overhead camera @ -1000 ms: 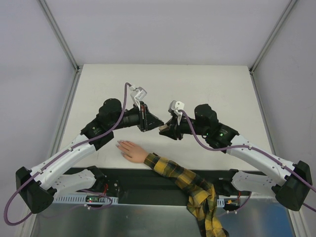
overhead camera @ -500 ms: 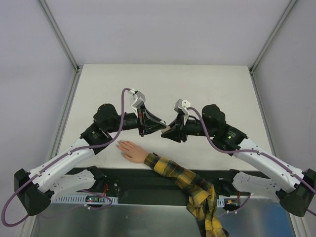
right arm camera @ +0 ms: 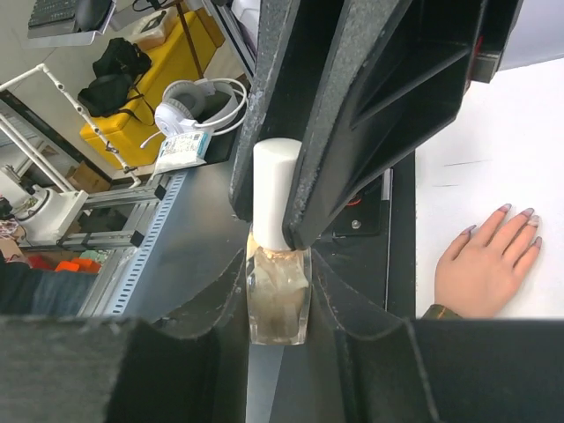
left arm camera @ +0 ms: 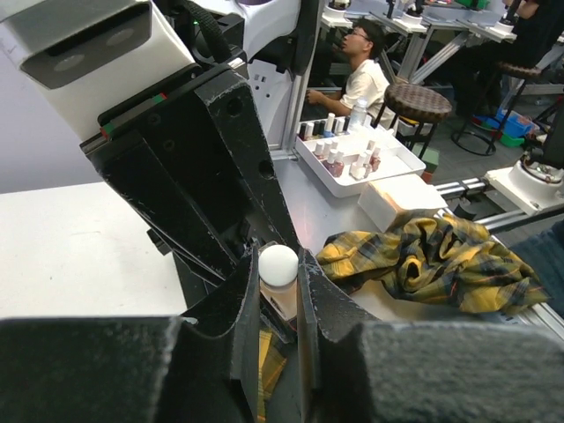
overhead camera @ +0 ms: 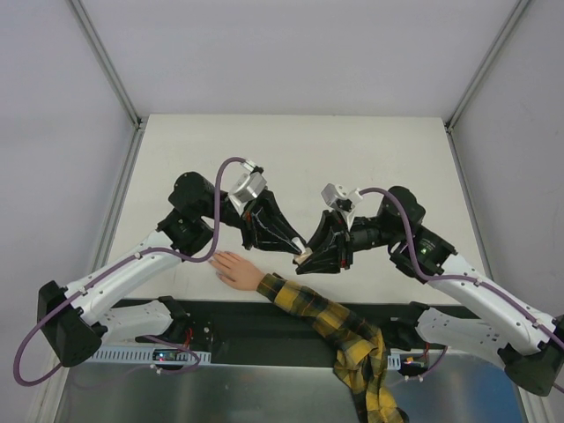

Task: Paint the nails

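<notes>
A small glass nail polish bottle [right arm camera: 278, 295] with pale liquid sits between the fingers of my right gripper [right arm camera: 278, 275], which is shut on it. Its white cap [left arm camera: 278, 263] is clamped by my left gripper [left arm camera: 279, 266], also shut. In the top view both grippers, left [overhead camera: 298, 246] and right [overhead camera: 307, 257], meet tip to tip just right of the flesh-coloured hand [overhead camera: 236, 269]. The hand lies flat on the table, its plaid sleeve [overhead camera: 328, 322] trailing off the near edge. The nails [right arm camera: 515, 211] look pale mauve on the spread fingers.
A black strip [overhead camera: 220, 322] runs along the table's near edge under the sleeve. Off the table stand a white tray of polish bottles [left arm camera: 352, 157] and a white box [left arm camera: 405, 196]. Frame posts [overhead camera: 106, 62] rise at the far corners.
Both grippers have moved up and toward the near edge, from the table's middle to beside the hand. They stay joined on the bottle and cap and are now roughly level.
</notes>
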